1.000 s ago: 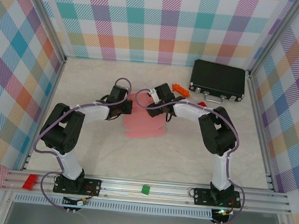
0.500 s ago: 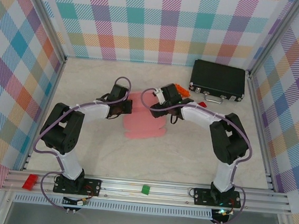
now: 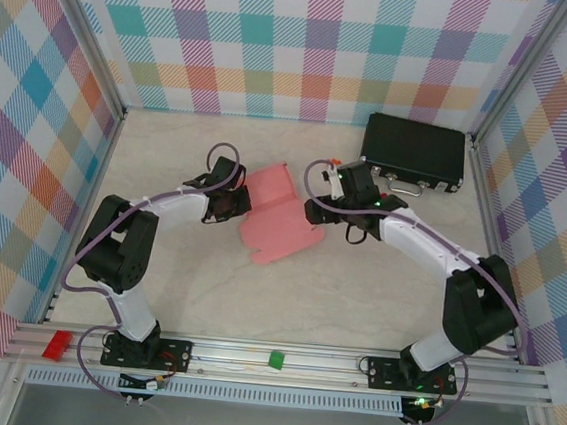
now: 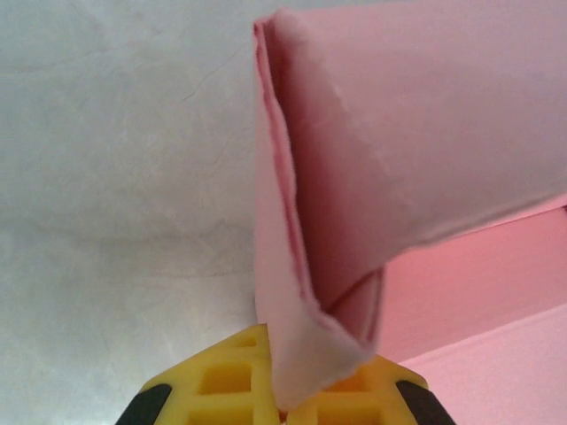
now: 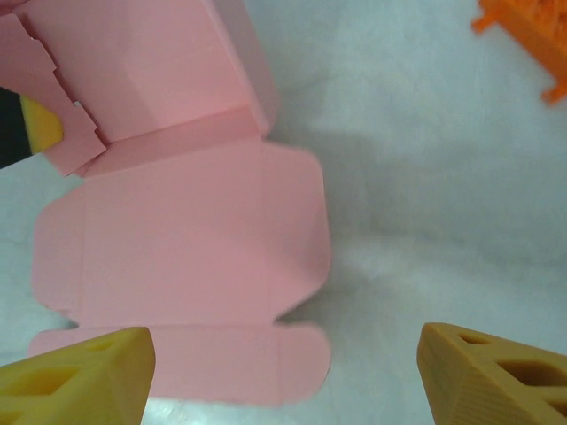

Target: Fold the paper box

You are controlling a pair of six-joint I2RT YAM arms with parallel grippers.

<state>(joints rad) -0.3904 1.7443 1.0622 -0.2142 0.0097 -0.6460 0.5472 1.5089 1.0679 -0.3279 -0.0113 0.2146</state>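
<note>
Paper box [image 3: 281,220]: between both arms, mostly flat, far panel raised and creased.
Left gripper [image 4: 282,403]: clamped on the doubled flap at the sheet's left edge.
Right gripper [image 5: 285,372]: jaws apart, empty, over the flat panels.
Progress: early; most panels and tabs unfolded.

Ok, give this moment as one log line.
left gripper: shut on paper box | right gripper: open | paper box: partly folded

No text, label, brand, number or sign is legible in any view. The paper box [image 3: 281,217] is plain pink card; the black case [image 3: 413,152], at 1 o'clock on the table, bears no readable marking.
</note>
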